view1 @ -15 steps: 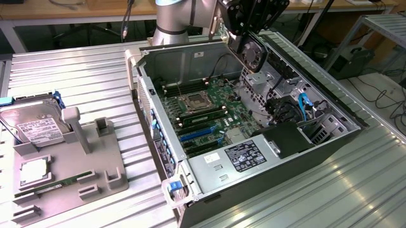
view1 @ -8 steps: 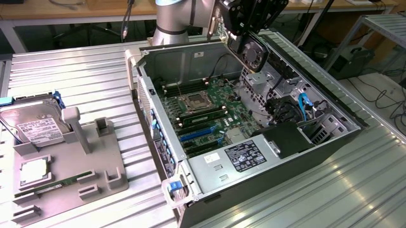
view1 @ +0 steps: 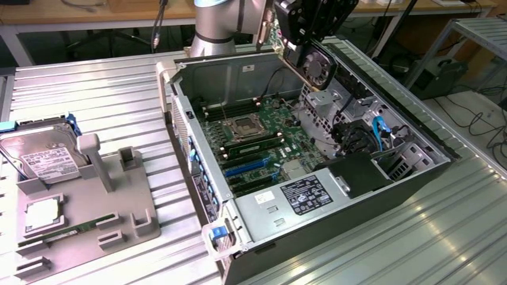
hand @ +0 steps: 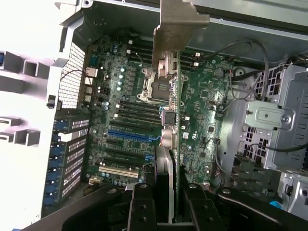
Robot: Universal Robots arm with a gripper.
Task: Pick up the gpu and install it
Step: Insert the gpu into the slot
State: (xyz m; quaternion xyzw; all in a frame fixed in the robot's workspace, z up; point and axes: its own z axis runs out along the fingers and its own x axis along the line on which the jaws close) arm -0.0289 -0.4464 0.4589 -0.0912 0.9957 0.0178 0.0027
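My gripper [view1: 307, 37] hangs above the far side of the open computer case [view1: 184, 124] and is shut on the gpu [view1: 319, 64], a dark card with a round fan. The card is in the air over the motherboard [view1: 253, 139], touching nothing below. In the wrist view the gpu [hand: 168, 103] is seen edge-on between my black fingers [hand: 142, 209], its silver bracket [hand: 179, 26] at the end farthest from them. Below it lie the motherboard [hand: 202, 106] and its blue expansion slot [hand: 129, 137].
The case holds a power supply [view1: 301, 199], drive cages [view1: 380, 136] and cables. At the exterior view's left a grey holder [view1: 103, 202] carries a hard drive [view1: 44, 157] and a green memory stick [view1: 75, 228]. The ribbed metal table [view1: 412, 237] surrounds it.
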